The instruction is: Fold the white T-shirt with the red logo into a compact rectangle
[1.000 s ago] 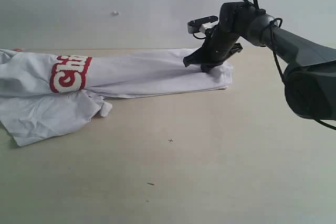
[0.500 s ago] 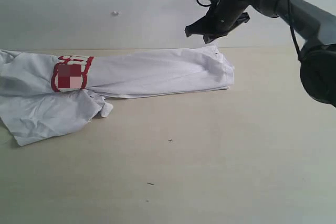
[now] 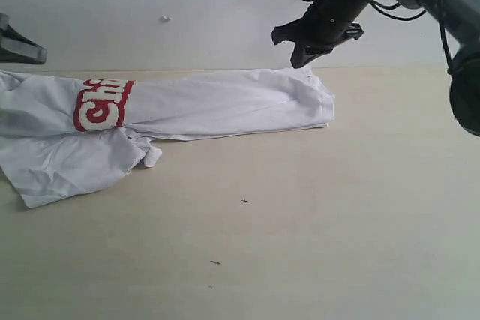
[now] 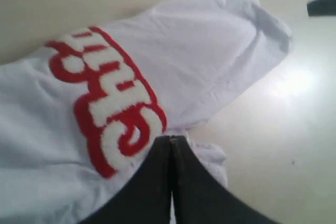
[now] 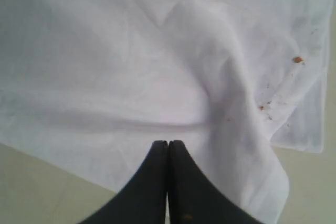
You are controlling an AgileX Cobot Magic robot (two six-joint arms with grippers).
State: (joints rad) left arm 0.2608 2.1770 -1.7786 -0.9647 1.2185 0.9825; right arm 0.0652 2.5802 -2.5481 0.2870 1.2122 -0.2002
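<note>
The white T-shirt point(image 3: 225, 103) lies on the table as a long, lengthwise-folded band, with a sleeve part spread out at the near left. Its red logo point(image 3: 100, 104) wraps over the fold near the left end. My right gripper point(image 3: 301, 56) hangs shut and empty above the shirt's right end. In the right wrist view the T-shirt point(image 5: 131, 61) lies below the right gripper point(image 5: 168, 143). My left gripper point(image 3: 21, 47) shows at the left edge, above the shirt. In the left wrist view the left gripper point(image 4: 171, 139) is shut, empty, over the logo point(image 4: 107, 98).
The beige table point(image 3: 300, 222) extends in front of and to the right of the shirt. A pale wall stands behind it. Small brown specks point(image 5: 297, 60) mark the shirt's corner hem.
My right gripper has lifted off the shirt's right end, which stays on the table. The left arm has come into view at the left edge.
</note>
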